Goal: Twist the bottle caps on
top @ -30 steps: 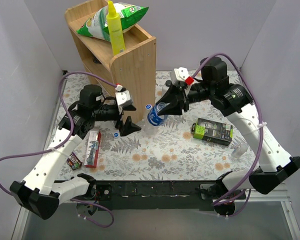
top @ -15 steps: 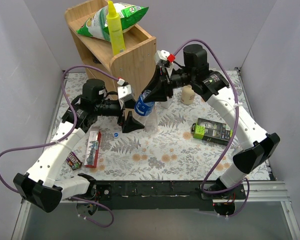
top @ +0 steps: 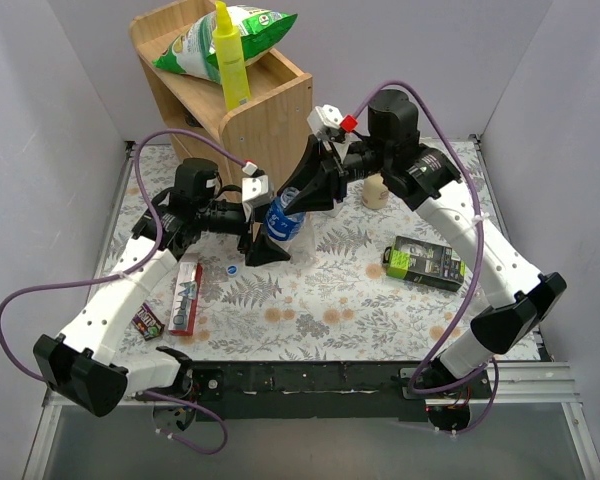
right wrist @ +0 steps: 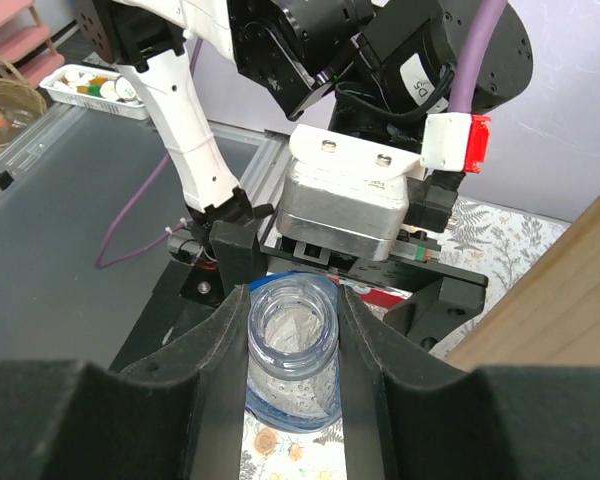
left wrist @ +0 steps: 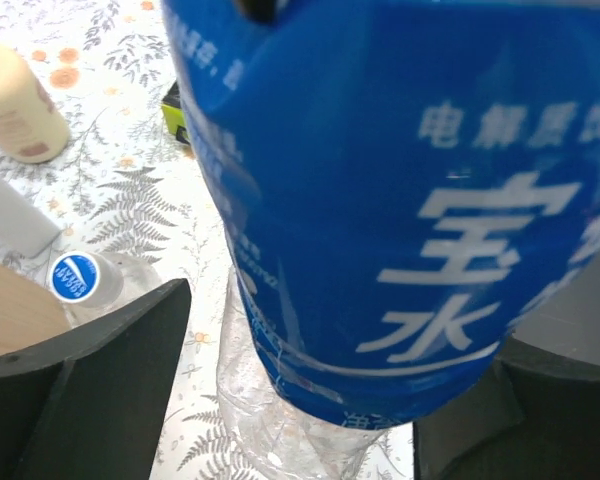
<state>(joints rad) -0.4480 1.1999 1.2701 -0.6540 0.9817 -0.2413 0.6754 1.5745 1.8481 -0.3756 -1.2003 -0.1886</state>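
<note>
bottle (top: 283,222) gripped in right claw (right wrist: 292,310), uncapped mouth in right wrist view, left claw (left wrist: 300,400) wide

This is a robotics lab, set up as a closed test cell. Plain grey panels (top: 40,130) wall in the worktop (top: 310,320) at 9, 12 and 3 o'clock. At 6 o'clock a black metal rail (top: 310,380) carries two white-and-black arms trailing purple cables (top: 137,170), and the left gripper (top: 260,248) and right gripper (top: 293,198) meet near the centre. A fern-print cloth covers the worktop. A small wooden shelf unit (top: 270,120) at 11 o'clock holds household props: a green snack bag (top: 255,30) and a yellow bottle (top: 230,60). The right wrist view looks past the cell to a grey floor (right wrist: 70,200), a white tray of small parts (right wrist: 90,85), a wicker basket (right wrist: 5,100) and a pink rack (right wrist: 10,20).
</note>
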